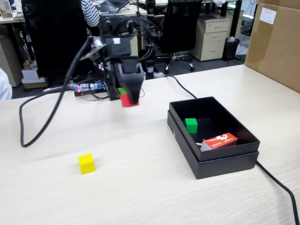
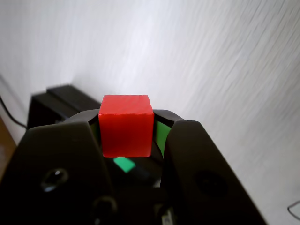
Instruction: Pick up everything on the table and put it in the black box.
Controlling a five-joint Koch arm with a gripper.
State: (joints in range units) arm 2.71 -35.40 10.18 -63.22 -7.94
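Note:
My gripper (image 1: pixel 128 97) is shut on a red cube (image 1: pixel 127 100) and holds it in the air above the table, left of the black box (image 1: pixel 224 161). In the wrist view the red cube (image 2: pixel 125 124) sits clamped between the two black jaws of the gripper (image 2: pixel 126 133), which carry green pads. The black box stands open at the right and holds a green cube (image 1: pixel 191 124) and a red-and-white packet (image 1: pixel 219 140). Part of the box shows in the wrist view (image 2: pixel 51 101) at the left. A yellow cube (image 1: pixel 86 164) lies on the table at the front left.
A thick black cable (image 1: pixel 42 124) loops over the table at the left, and another cable (image 1: pixel 281 187) runs off at the right past the box. A cardboard box (image 1: pixel 276 42) stands at the far right. Chairs and desks stand behind the table.

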